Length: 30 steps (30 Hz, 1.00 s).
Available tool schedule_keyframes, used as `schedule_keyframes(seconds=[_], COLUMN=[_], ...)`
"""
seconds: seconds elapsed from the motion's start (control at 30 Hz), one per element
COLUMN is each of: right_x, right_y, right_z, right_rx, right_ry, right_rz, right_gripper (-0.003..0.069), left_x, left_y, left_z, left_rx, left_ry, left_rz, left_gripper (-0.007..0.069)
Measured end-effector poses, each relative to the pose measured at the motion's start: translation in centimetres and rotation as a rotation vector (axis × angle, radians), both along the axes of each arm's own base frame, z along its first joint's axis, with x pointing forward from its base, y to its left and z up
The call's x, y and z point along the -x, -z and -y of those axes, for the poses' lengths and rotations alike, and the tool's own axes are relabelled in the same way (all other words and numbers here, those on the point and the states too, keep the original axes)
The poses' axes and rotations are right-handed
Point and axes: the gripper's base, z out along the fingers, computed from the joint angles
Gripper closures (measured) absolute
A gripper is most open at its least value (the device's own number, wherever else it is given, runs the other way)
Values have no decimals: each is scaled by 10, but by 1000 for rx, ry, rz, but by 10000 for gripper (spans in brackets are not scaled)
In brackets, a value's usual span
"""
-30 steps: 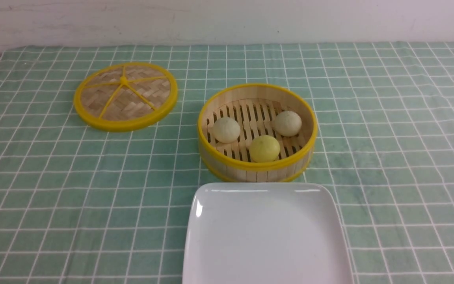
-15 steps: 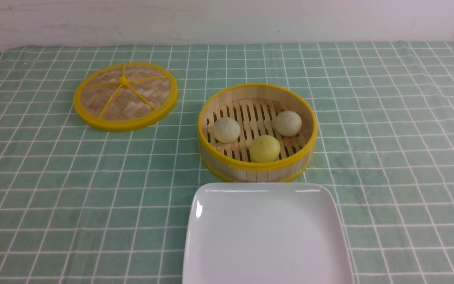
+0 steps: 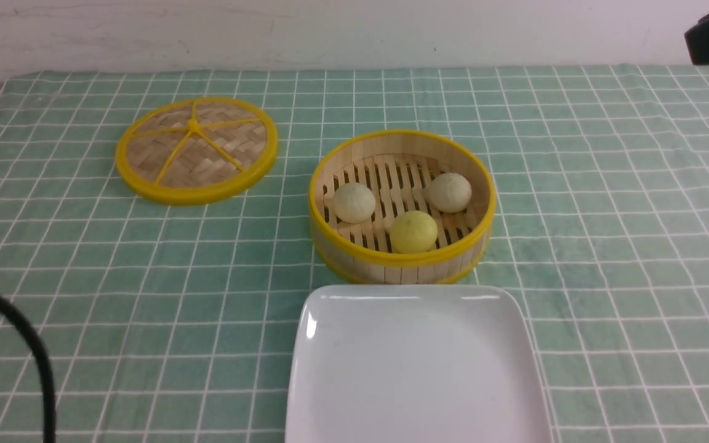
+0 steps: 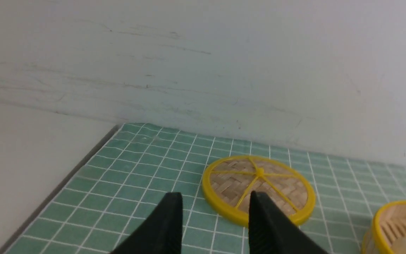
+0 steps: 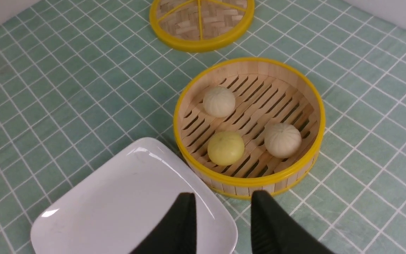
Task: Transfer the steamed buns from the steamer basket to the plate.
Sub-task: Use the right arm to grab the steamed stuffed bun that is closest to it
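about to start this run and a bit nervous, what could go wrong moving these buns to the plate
1. The yellow bun sits close to the steamer basket wall nearest the plate; a finger may strike the rim.
2. The steamed buns are round; an off-centre pinch could make one roll away.
3. The plate looks glossy and shallow, so a released bun might roll off.

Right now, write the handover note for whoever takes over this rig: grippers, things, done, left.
Left gripper: open, empty, facing the lid.
Right gripper: open, empty, raised, looking down on basket and plate.
Steamed buns: all three, two cream and one yellow, in the steamer basket.
Plate: bare, just in front of the basket.
Done: lid off, set aside.
Left: move all three buns.
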Motion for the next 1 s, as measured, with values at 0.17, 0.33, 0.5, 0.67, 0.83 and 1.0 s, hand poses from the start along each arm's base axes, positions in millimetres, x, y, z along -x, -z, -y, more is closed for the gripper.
schedule_keyframes(seconds=[0.17,0.33,0.5,0.67,0.83,1.0], right_x=[1,-2,-20,-55,-98,-143], right_y=[-2,-2,13,30,42,65], right_z=[-2,-7,-26,-49,-68,-94], right_rx=[-25,-69,-32,75,221,303], right_ry=[-9,-35,-106,-121,-63,-41], right_rz=[2,-5,-63,-148,-183,-194], right_gripper=[418,418,418,418,418,418], left_x=[-19,-37,-65,-88,-105,-117], left_y=[-10,-24,-26,-22,-12,1], left_z=[4,12,26,38,42,44], left_rx=[-107,-10,-21,-4,82,92], left_ry=[72,174,370,539,612,648], left_rz=[-42,-67,-196,-257,-312,-399], left_gripper=[330,330,330,330,330,330])
